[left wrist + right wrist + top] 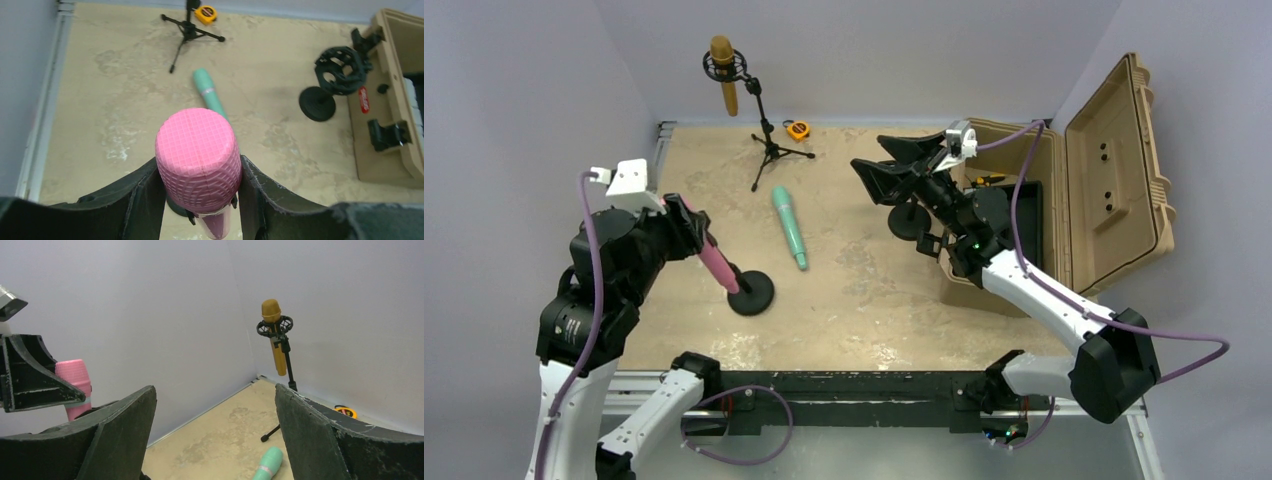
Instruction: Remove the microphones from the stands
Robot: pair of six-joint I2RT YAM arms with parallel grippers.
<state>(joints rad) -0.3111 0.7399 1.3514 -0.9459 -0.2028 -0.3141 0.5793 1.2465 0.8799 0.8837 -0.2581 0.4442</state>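
Clamping my left claw (199, 165) on the pink microphone (196, 145) near its head, I have its lower end below my fingers (145, 200), seated in the round-based black stand (754, 295). My right claw (214, 390) hangs spread wide, grasping nothing.

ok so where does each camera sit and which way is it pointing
top external: above and behind the arm bases, looking down on the table; both arms show.
left wrist: on the left arm, looking down over the left end effector, shut on the pink microphone, toward the teal microphone.
right wrist: on the right arm, facing level toward the gold microphone; open right end effector frames it.
shared: both wrist views show the pink and teal microphones.
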